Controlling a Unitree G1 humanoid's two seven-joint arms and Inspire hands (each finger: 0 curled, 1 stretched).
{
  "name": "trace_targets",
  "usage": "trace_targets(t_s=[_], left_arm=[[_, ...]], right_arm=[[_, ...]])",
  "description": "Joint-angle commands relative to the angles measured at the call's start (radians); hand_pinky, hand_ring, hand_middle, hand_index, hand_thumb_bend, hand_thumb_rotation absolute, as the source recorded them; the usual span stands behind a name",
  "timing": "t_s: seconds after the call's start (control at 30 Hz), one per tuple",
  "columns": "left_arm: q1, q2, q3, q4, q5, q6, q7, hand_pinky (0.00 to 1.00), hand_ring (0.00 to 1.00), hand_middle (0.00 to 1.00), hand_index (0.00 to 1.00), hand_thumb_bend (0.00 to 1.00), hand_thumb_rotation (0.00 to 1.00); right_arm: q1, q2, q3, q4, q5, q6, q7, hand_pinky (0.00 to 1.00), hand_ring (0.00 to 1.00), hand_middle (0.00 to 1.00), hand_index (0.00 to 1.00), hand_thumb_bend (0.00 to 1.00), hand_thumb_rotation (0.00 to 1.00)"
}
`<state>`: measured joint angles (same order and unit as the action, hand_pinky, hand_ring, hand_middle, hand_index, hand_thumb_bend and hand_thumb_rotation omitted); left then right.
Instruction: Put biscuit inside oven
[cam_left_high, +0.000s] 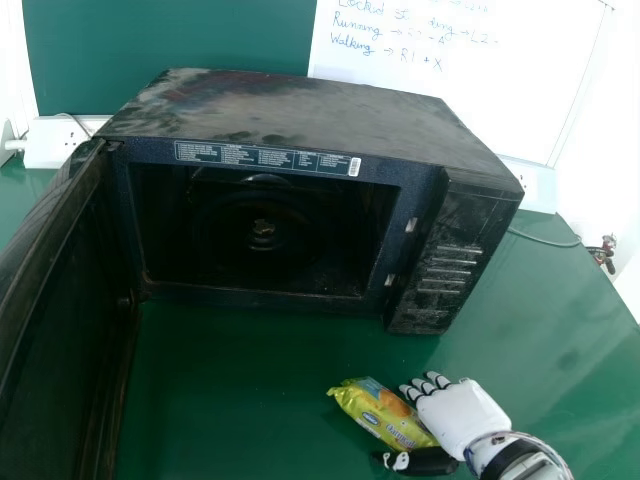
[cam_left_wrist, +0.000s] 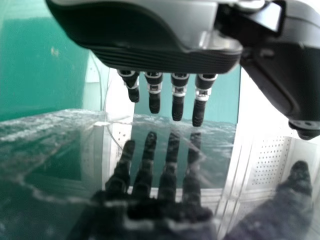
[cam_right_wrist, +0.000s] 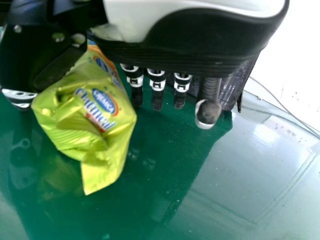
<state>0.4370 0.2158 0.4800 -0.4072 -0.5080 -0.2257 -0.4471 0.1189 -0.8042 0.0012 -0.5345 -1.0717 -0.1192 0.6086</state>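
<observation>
Green table (cam_left_high: 240, 380): backed by a whiteboard (cam_left_high: 500, 90).
Black oven (cam_left_high: 300, 110): set on the table, its door (cam_left_high: 60, 300) swung open at the left.
Biscuit packet (cam_left_high: 375, 412): held outside, in front of the oven's right part.
Right hand (cam_left_high: 465, 415): packet grasped by thumb and palm.
Left hand (cam_left_wrist: 165, 57): nothing grasped, fingers straightened near a glossy surface (cam_left_wrist: 55, 165).
</observation>
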Motion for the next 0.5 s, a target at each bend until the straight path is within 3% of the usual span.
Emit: trace_targets(t_s=[0.0,0.3,0.37,0.43,0.47], left_arm=[[0.001,0.006,0.003,0.013,-0.01,-0.018,-0.013,0.29,0.72,0.79,0.8,1.0,1.0],[0.0,0.005,0.005,0.026,-0.01,-0.026,-0.02,0.29,0.71,0.79,0.8,1.0,1.0],[-0.005,0.001,0.003,0.023,-0.026,-0.021,-0.02,0.29,0.72,0.79,0.81,1.0,1.0],[-0.012,-0.003,-0.001,0.02,-0.065,-0.013,-0.028,0.29,0.71,0.79,0.81,1.0,1.0],[-0.017,-0.006,-0.003,0.025,-0.075,-0.017,-0.033,0.29,0.71,0.79,0.81,1.0,1.0]], right_arm=[[0.018,0.01,0.014,0.017,-0.011,-0.001,-0.01,0.0,1.0,1.0,1.0,0.87,0.7],[0.015,0.021,0.03,0.046,-0.029,0.004,-0.039,0.0,1.0,1.0,1.0,0.83,0.66],[0.01,0.023,0.033,0.048,-0.03,0.01,-0.031,0.0,1.0,1.0,1.0,0.79,0.61],[0.008,0.021,0.035,0.052,-0.032,0.007,-0.039,0.04,0.92,0.94,0.91,0.75,0.51],[0.007,0.02,0.035,0.052,-0.029,0.008,-0.038,0.14,0.84,0.89,0.86,0.75,0.45]])
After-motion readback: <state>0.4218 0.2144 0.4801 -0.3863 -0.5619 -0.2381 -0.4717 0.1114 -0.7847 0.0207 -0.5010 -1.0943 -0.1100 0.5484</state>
